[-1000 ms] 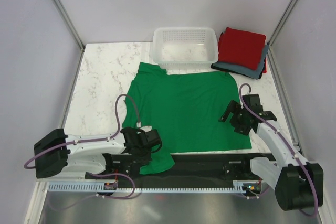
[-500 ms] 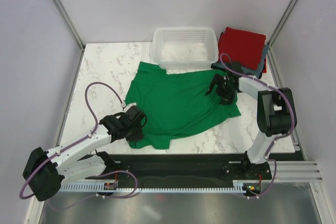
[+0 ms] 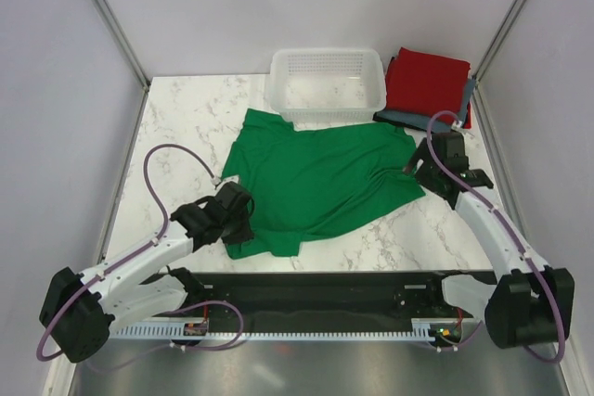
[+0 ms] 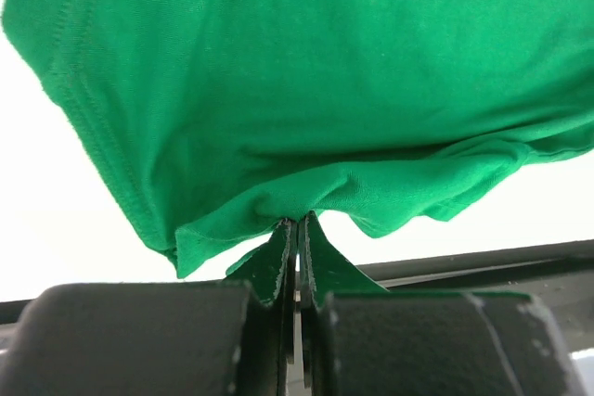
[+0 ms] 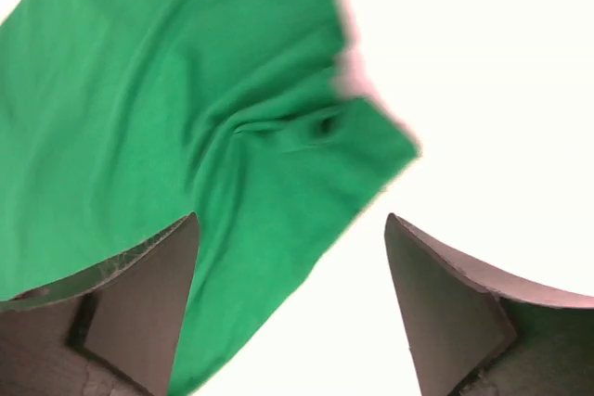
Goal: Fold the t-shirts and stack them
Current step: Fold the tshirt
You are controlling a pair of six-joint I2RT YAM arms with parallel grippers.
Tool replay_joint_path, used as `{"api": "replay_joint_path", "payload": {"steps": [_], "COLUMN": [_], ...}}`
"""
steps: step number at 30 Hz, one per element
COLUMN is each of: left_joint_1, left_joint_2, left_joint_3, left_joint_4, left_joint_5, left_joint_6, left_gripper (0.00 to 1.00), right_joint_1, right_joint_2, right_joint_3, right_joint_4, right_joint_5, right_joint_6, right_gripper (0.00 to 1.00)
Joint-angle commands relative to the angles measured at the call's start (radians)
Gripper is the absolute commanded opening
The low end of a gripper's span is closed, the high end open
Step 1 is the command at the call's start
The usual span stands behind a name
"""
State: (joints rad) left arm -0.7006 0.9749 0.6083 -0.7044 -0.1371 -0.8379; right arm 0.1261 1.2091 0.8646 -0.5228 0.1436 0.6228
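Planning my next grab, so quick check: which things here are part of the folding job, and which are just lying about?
Job: green t-shirt, pinched by left gripper; folded red t-shirt; grey-blue t-shirt under it.
Lying about: white mesh basket.

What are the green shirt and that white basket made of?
Green t-shirt: soft matte knit cloth, likely cotton; it wrinkles and shows a stitched hem. Basket: seemingly white plastic, slightly translucent, with moulded mesh walls.

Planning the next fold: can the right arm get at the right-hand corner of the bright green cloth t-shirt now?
Probably yes: the right gripper hangs open over that corner of the bright green cloth t-shirt, with nothing between them; the white mesh plastic basket sits farther back.
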Motion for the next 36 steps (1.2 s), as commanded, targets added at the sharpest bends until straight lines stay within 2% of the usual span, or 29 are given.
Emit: {"api": "replay_joint_path", "payload": {"steps": [1,7,15,21,24,29,30,31,32,36], "left_joint_1": [0.007,0.009,0.009,0.009,0.009,0.009,0.009,0.009,0.009,0.009], "left_joint_2": [-0.019,-0.050,-0.108,-0.090,-0.082,-0.084,-0.088,-0.099,-0.107,-0.172], "left_joint_3": [-0.010,-0.024,-0.038,-0.038,-0.035,-0.025,-0.015,-0.004,0.007,0.093], "left_joint_4": [0.057,0.062,0.057,0.059,0.057,0.054,0.037,0.026,0.010,-0.073], "left_joint_5": [0.028,0.048,0.060,0.054,0.051,0.047,0.053,0.056,0.057,0.060], "left_joint_6": [0.040,0.034,0.014,0.016,0.017,0.020,0.020,0.020,0.020,0.017], "left_gripper": [0.02,0.02,0.02,0.02,0.02,0.02,0.02,0.02,0.02,0.02], "right_joint_1": [-0.032,-0.089,-0.121,-0.164,-0.172,-0.181,-0.181,-0.181,-0.181,-0.181], "right_joint_2": [-0.049,0.055,0.178,0.236,0.260,0.282,0.274,0.244,0.224,0.080], "right_joint_3": [-0.136,-0.223,-0.187,-0.180,-0.184,-0.188,-0.191,-0.194,-0.200,-0.210], "right_joint_4": [0.001,0.122,0.245,0.291,0.316,0.357,0.354,0.351,0.328,0.218], "right_joint_5": [0.106,0.037,0.019,-0.022,-0.053,-0.133,-0.136,-0.137,-0.141,-0.177], "right_joint_6": [0.095,0.089,0.041,0.006,-0.006,-0.043,-0.044,-0.044,-0.041,-0.015], "right_gripper": [0.86,0.68,0.66,0.63,0.54,0.27,0.19,0.03,0.00,0.00]}}
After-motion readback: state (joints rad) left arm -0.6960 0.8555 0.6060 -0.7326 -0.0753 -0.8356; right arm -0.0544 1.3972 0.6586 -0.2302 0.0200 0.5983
